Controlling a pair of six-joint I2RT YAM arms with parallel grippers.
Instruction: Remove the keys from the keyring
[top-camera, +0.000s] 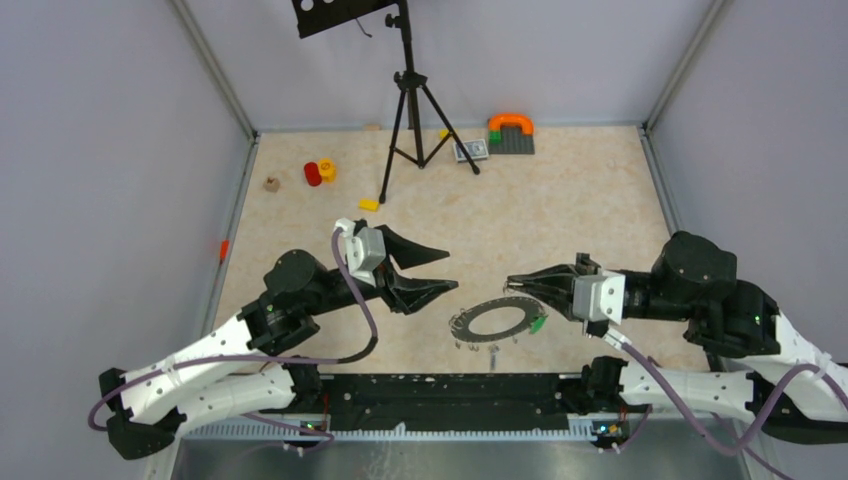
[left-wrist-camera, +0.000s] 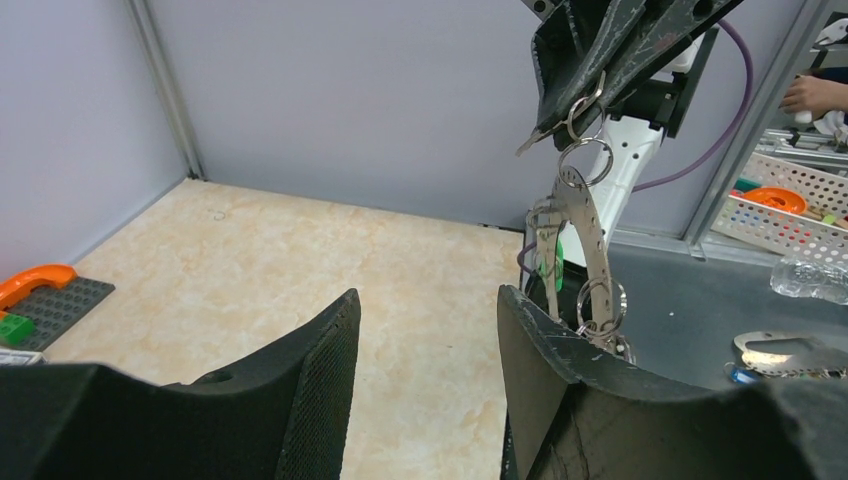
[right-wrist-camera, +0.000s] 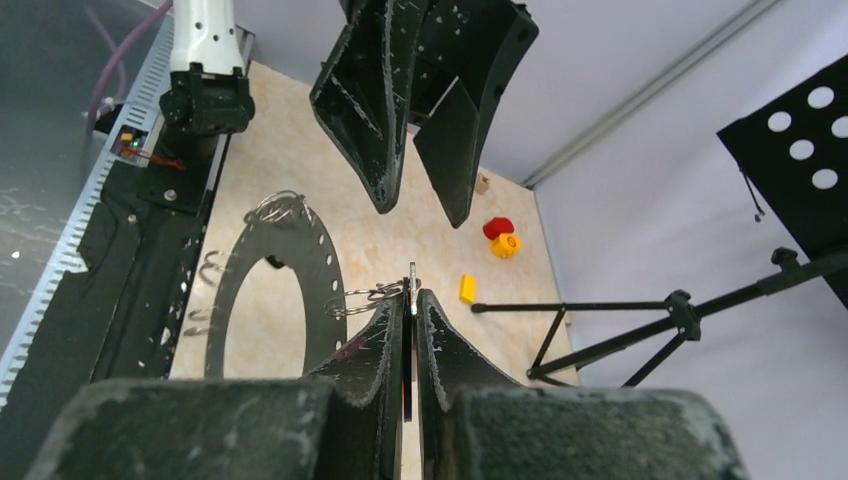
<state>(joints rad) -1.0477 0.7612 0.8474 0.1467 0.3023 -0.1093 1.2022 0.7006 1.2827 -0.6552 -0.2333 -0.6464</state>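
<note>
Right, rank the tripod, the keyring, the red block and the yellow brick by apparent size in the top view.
1. tripod
2. keyring, clearly smaller than the tripod
3. red block
4. yellow brick, only slightly smaller than the red block, so that last pair is close

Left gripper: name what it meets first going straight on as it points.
Probably the large flat grey metal keyring, hanging by a small silver key from the shut right gripper. It lies ahead of one jaw of the open left gripper, not the gap; depth unclear.
</note>
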